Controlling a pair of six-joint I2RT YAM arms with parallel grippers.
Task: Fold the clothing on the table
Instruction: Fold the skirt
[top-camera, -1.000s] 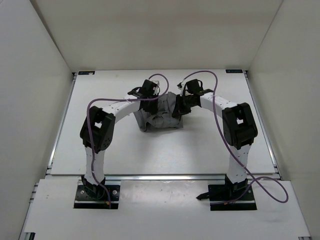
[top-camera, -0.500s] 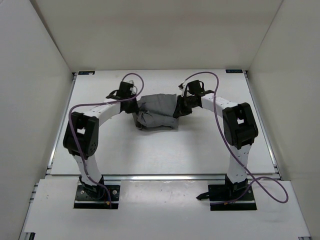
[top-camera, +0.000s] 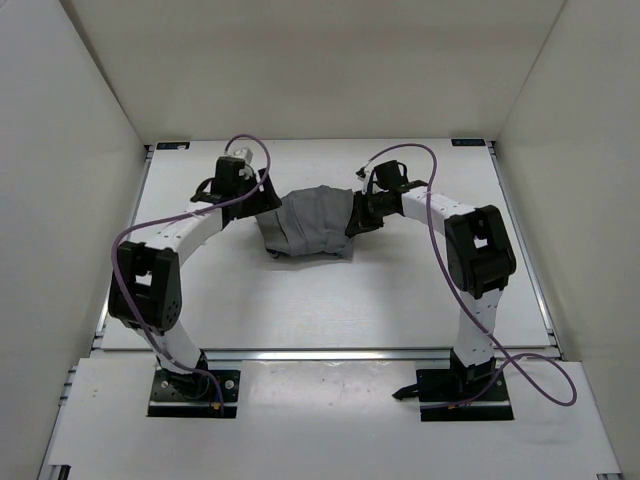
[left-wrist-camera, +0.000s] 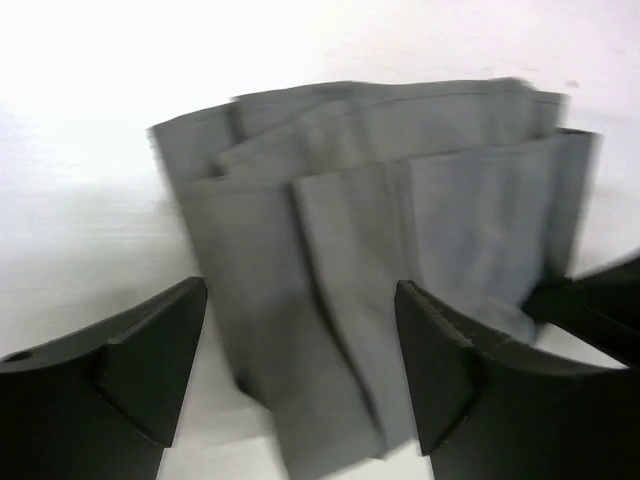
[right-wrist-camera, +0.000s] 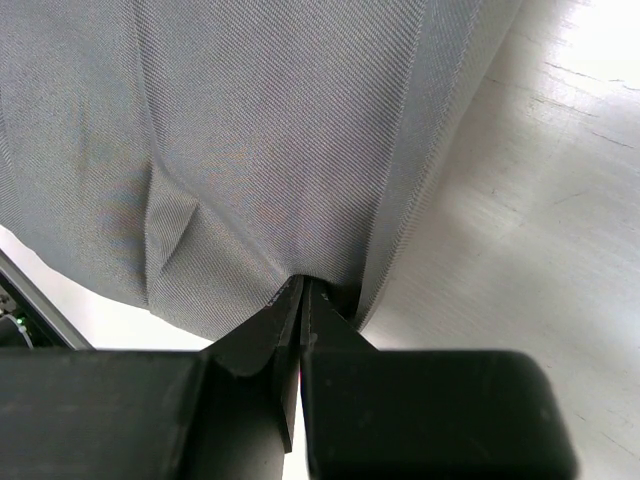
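Top view: clothing (top-camera: 312, 222) lay as compact folded bundle on far-middle of table (top-camera: 330, 300), between both arms. Left gripper (top-camera: 266, 200) sat just beside bundle's left edge. Right gripper (top-camera: 355, 218) was at right edge, likely anchoring it so layers stayed aligned.

Left wrist view: fingers (left-wrist-camera: 150, 350) were spread wide with no cloth clamped. Stacked flat layers lay beyond and below gap, so this side looked free to settle.

Right wrist view: fingers (right-wrist-camera: 250, 340) were pressed together, pinching fabric edge close above table. Small crease ran from pinch, suggesting slight pull.
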